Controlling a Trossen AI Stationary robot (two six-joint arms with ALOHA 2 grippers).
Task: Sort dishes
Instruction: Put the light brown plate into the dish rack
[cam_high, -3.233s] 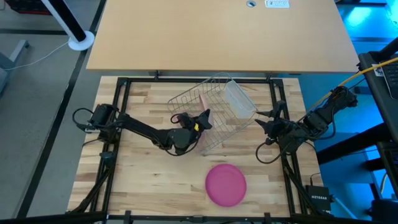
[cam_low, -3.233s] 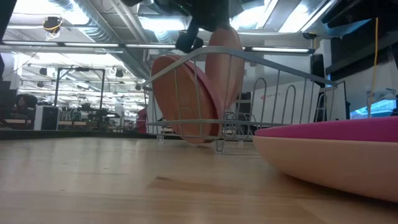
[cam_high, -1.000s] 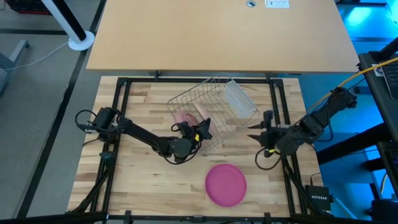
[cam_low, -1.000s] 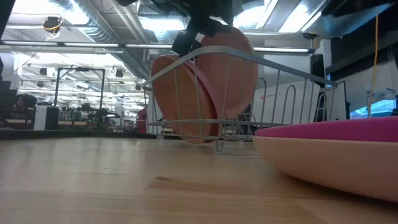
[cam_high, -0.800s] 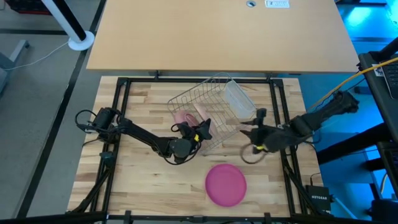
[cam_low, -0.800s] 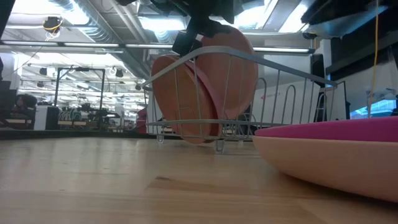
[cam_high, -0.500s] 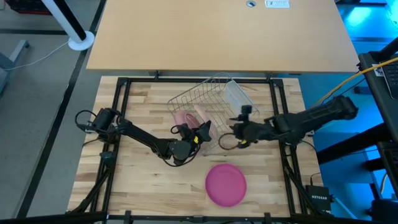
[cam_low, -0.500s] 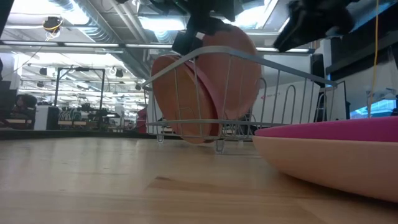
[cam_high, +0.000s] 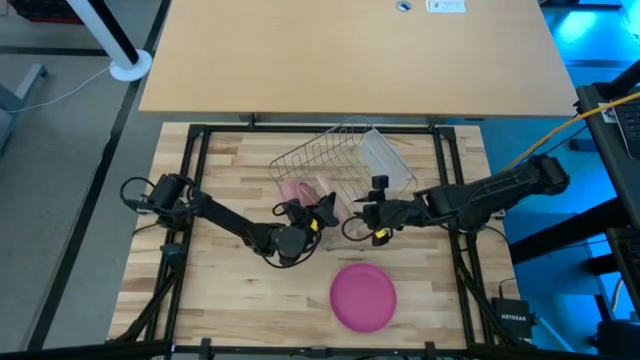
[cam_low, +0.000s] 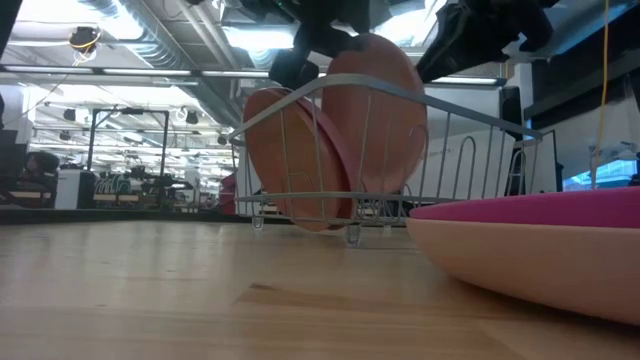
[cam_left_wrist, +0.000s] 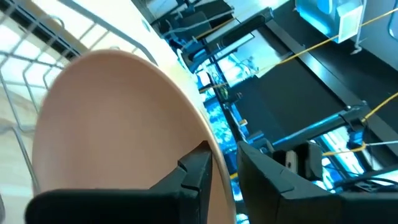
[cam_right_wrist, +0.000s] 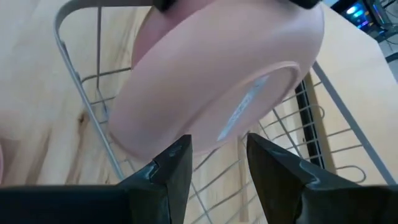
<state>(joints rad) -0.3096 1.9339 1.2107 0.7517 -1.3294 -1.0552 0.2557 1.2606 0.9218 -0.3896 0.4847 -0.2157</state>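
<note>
Two arms meet at the wire dish rack (cam_high: 340, 170) near the table's middle. From the left, the left gripper (cam_high: 322, 208) reaches in at the rack's near corner, its fingers (cam_left_wrist: 198, 171) standing on either side of the rim of a pale peach plate (cam_low: 375, 110) but not pinching its upper edge; that plate stands on edge inside the rack. Beside it, toward the rack's left end, a tan-brown plate (cam_low: 285, 155) also stands on edge, leaning, with a pink edge showing between the two. To the right, the right gripper (cam_high: 375, 210) hovers at the rack's near side, just beside the peach plate, its two fingers (cam_right_wrist: 171, 171) parted with nothing between them and the plate's underside ahead of them. A clear plastic container (cam_high: 385, 165) lies in the rack's right end. Nearer the front edge, right of centre, a magenta-pink plate (cam_high: 363, 296) lies flat on the butcher-block table (cam_high: 230, 290), well apart from the rack.
</note>
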